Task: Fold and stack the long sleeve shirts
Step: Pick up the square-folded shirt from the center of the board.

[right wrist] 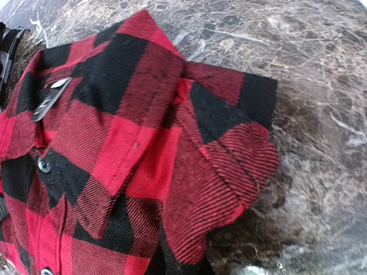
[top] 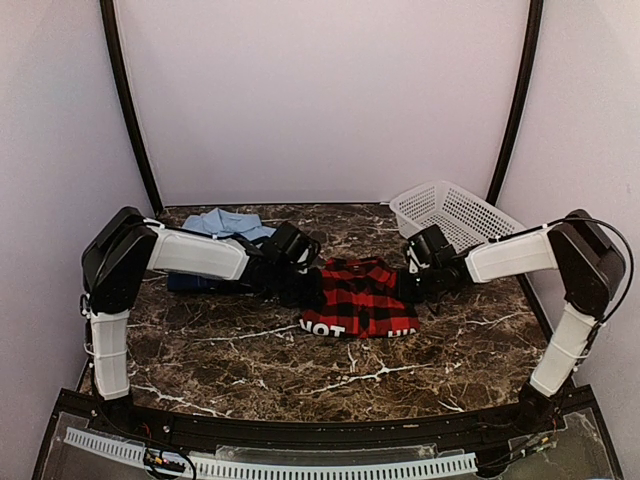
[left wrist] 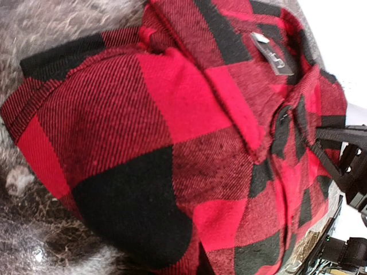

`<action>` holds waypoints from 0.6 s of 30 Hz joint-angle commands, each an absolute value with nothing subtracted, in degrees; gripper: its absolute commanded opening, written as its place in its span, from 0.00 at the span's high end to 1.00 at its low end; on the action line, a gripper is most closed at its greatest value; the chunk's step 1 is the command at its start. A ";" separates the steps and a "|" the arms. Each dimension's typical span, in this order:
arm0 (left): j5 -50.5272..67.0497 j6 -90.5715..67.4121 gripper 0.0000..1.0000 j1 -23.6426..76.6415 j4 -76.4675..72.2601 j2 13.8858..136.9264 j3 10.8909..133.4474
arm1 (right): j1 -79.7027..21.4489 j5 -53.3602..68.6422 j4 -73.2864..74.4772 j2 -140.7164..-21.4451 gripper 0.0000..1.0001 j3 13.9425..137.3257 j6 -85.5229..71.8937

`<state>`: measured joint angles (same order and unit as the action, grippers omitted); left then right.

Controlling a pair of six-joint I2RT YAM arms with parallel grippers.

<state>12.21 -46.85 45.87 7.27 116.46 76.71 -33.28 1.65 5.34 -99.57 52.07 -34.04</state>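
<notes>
The red-and-black check flannel shirt point(top: 355, 295) lies folded in the middle of the table, collar and buttons up. My left gripper point(top: 297, 283) is at its left edge and my right gripper point(top: 408, 285) at its right edge. Both are shut on the cloth, and the fabric hides their fingers in both wrist views. The flannel shirt point(left wrist: 172, 143) fills the left wrist view, and the flannel shirt point(right wrist: 132, 149) covers the left half of the right wrist view. A light blue shirt point(top: 225, 222) lies folded at the back left, on a darker blue one point(top: 195, 283).
A white mesh basket point(top: 460, 212) stands tilted at the back right corner. The dark marble table point(top: 300, 370) is ringed by pale walls and two black poles. The right arm point(left wrist: 350, 172) shows at the edge of the left wrist view.
</notes>
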 commanded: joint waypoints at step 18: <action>6.90 -37.71 1.00 43.69 22.21 102.23 90.24 | -38.15 2.32 11.65 -86.05 1.00 67.47 -35.08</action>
<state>8.47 -40.47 45.43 18.02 108.71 87.42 -36.53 1.56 13.43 -86.87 62.33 -34.46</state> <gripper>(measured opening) 0.042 0.041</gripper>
